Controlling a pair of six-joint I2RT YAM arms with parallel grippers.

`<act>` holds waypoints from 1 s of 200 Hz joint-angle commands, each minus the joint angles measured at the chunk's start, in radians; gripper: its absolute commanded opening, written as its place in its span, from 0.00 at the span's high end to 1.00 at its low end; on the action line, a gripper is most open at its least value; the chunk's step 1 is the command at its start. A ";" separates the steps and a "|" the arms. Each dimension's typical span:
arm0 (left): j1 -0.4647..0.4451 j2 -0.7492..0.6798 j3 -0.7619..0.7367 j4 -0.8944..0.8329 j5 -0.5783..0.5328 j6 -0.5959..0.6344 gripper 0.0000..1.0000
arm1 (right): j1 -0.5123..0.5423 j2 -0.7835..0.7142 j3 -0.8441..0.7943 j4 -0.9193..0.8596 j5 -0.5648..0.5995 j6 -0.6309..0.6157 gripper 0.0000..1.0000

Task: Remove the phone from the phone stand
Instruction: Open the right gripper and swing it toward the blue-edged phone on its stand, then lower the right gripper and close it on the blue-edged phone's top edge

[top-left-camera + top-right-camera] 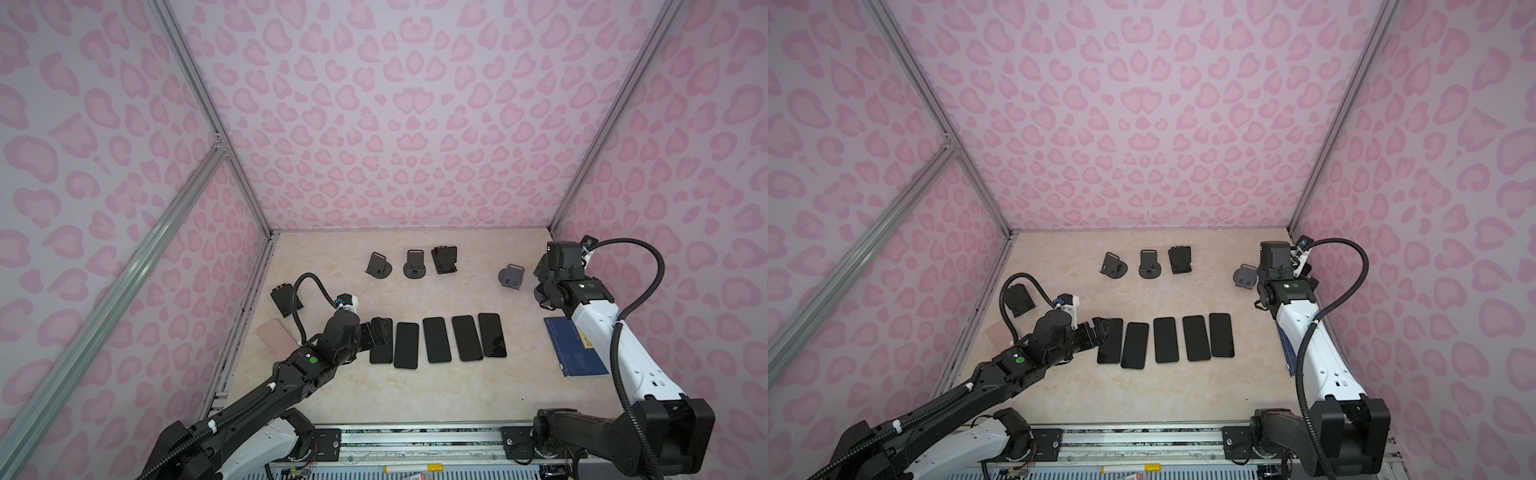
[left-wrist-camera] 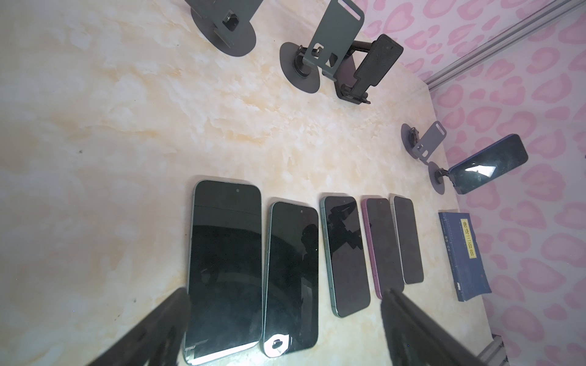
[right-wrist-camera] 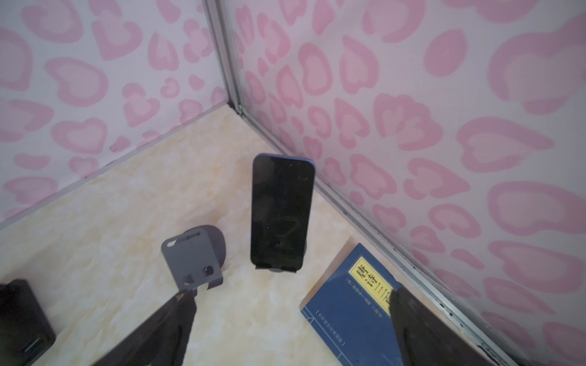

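R gripper (image 3: pixel 291 293) is closer, jaws spread n empty, w/ the phone (image 3: pixel 282 212) standing upright straight ahead of them. L gripper (image 2: pixel 285 291) spread too, well apart.

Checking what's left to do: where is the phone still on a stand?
In the right wrist view the phone stands upright by the right wall, beside the empty grey stand and beyond the blue book, ahead of the open right gripper.

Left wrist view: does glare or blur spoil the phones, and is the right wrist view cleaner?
Left wrist view: white glare on the nearest flat phone and its neighbour, fingers blurred; the phone on the stand carries a small highlight. Right wrist view: that phone is sharp and glare-free, fingers soft.
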 commanded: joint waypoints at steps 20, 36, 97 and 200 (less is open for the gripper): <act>0.001 0.015 0.006 0.036 0.016 0.044 0.03 | -0.058 0.064 0.079 0.000 0.057 0.009 0.02; 0.002 0.026 0.022 0.036 0.037 0.063 0.03 | -0.083 0.093 0.112 0.000 0.039 -0.005 0.01; 0.001 0.041 0.029 0.052 0.045 0.095 0.03 | -0.119 0.223 0.214 -0.025 -0.011 0.008 0.01; 0.002 0.066 0.033 0.079 0.096 0.134 0.03 | -0.101 0.151 -0.022 -0.022 -0.573 -0.056 0.18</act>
